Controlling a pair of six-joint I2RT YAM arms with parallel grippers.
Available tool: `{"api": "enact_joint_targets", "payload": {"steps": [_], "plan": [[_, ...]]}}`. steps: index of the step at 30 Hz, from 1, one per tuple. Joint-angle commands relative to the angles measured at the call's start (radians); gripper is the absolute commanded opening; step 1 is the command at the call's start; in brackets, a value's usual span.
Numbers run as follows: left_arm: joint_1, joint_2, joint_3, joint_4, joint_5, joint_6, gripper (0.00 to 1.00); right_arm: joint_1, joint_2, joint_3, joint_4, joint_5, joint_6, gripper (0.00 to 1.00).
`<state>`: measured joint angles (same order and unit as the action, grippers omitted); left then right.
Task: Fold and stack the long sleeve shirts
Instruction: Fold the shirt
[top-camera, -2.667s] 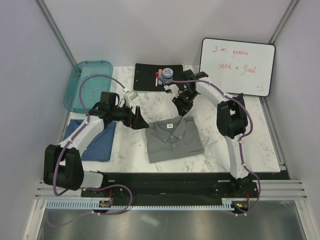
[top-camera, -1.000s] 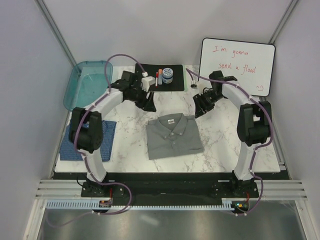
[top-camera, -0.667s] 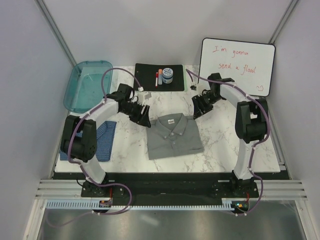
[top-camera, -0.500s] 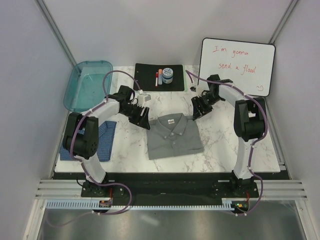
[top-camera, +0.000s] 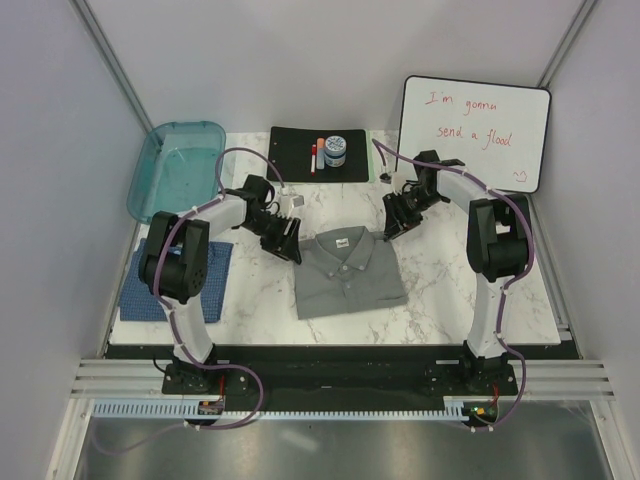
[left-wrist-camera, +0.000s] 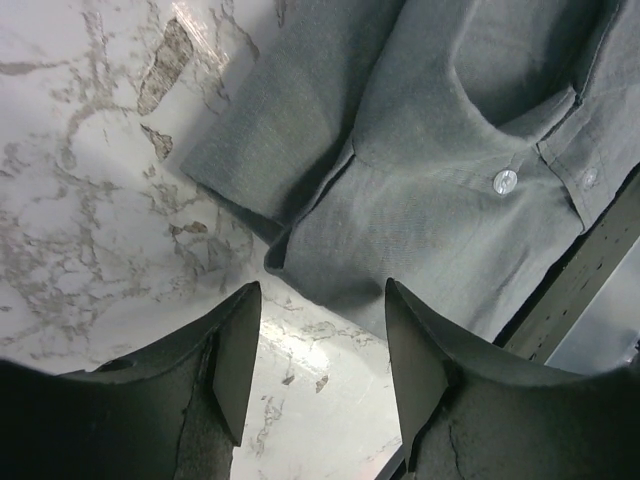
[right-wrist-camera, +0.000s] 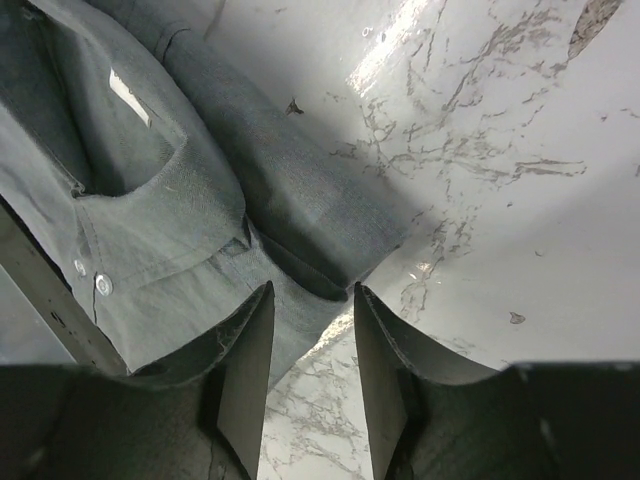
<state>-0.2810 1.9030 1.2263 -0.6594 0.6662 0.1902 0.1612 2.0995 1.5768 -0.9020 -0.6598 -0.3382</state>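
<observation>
Grey shirt (top-camera: 348, 273): folded, middle of the table (top-camera: 430, 285); collar toward the far edge, long axis left-to-right, slightly skewed.
Blue shirt (top-camera: 133, 298): flat at the table's near-left corner, partly under the left arm.
Left tool (top-camera: 287, 235): angled down at the grey shirt's far-left corner; jaws apart, empty.
Right tool (top-camera: 393, 222): angled down at its far-right corner; jaws apart, empty.
</observation>
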Motion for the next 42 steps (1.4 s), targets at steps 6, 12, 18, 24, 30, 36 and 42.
{"api": "enact_joint_targets", "payload": {"steps": [6, 12, 18, 24, 30, 36, 42], "plan": [[0.005, 0.028, 0.067, 0.010, 0.044, -0.031, 0.57, -0.005, 0.008, -0.001, -0.003, -0.009, 0.011, 0.52], [0.005, 0.042, 0.067, 0.024, 0.062, -0.041, 0.56, -0.003, 0.042, 0.022, -0.035, -0.055, 0.011, 0.49], [0.005, 0.030, 0.073, 0.029, 0.082, -0.038, 0.27, -0.006, 0.019, 0.023, -0.063, -0.067, -0.018, 0.08], [0.003, -0.028, 0.094, 0.041, 0.082, -0.040, 0.02, -0.012, -0.015, 0.075, -0.075, -0.051, -0.015, 0.00], [0.019, 0.049, 0.139, 0.061, 0.013, -0.023, 0.02, -0.015, 0.030, 0.107, -0.052, -0.015, -0.021, 0.00], [0.043, 0.134, 0.176, 0.092, -0.016, -0.023, 0.06, -0.022, 0.014, 0.046, 0.078, 0.052, 0.020, 0.00], [0.112, -0.002, 0.147, 0.156, 0.030, -0.090, 0.55, -0.049, -0.110, 0.083, 0.051, 0.075, 0.056, 0.60]]}}
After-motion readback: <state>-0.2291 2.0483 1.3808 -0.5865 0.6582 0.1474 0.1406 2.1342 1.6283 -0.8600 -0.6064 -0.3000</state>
